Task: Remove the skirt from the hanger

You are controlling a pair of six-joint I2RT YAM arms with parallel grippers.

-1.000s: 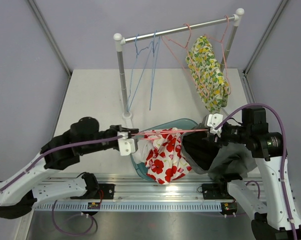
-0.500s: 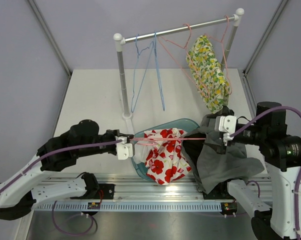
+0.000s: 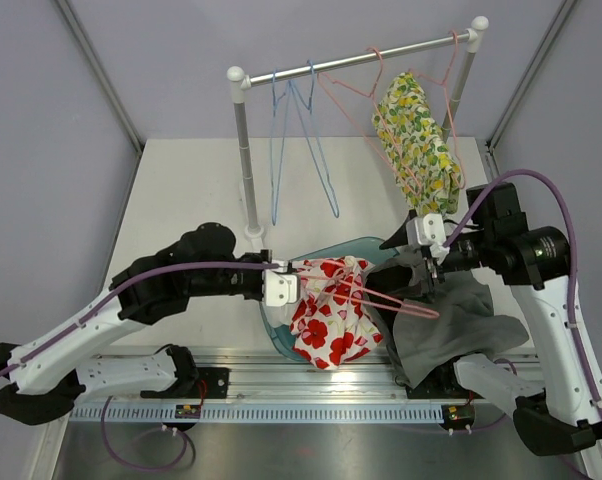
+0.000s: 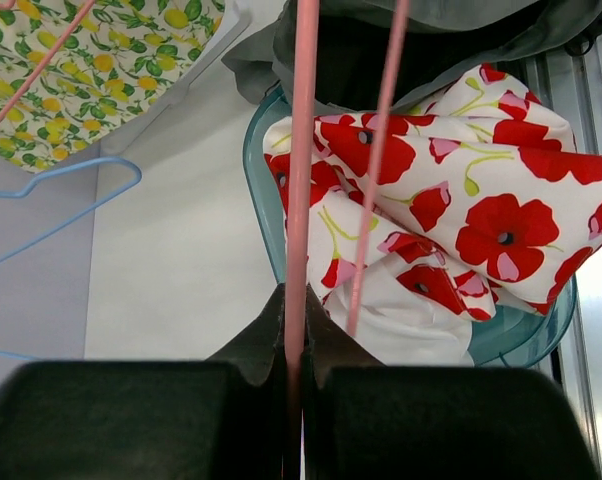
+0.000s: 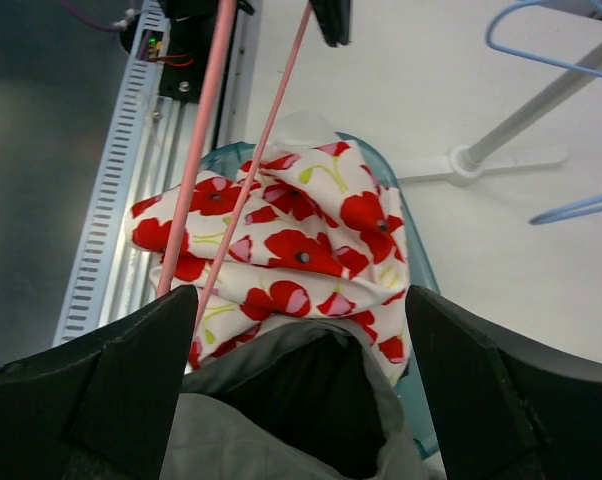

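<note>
Pink wire hanger (image 3: 366, 290), pinched at one end between the fully closed jaws of the left gripper (image 3: 284, 285). It is carried roughly level over the teal basin (image 3: 366, 246), so its two wires run across the poppy-print cloth (image 3: 331, 320) heaped there. Both wrist views show the wires bare, with no fabric threaded on them.

The grey skirt (image 3: 456, 320) lies in a loose heap at the near right edge of the table (image 3: 181, 190), beside the basin and partly over the right arm's base. The hanger's far tip ends at the skirt's edge, and whether the two touch cannot be told. The right gripper (image 3: 409, 265) hangs just above the heap with its fingers (image 5: 131, 390) spread wide and gripping nothing. Grey cloth shows in the gap below them, apparently loose.

Judged from this layout, the separation step is essentially done: one arm holds the hanger fixed while the other stands clear of the garment.

Behind, the rail (image 3: 361, 60) carries the blue hangers (image 3: 301, 140) and a lemon-print garment (image 3: 416, 150).
</note>
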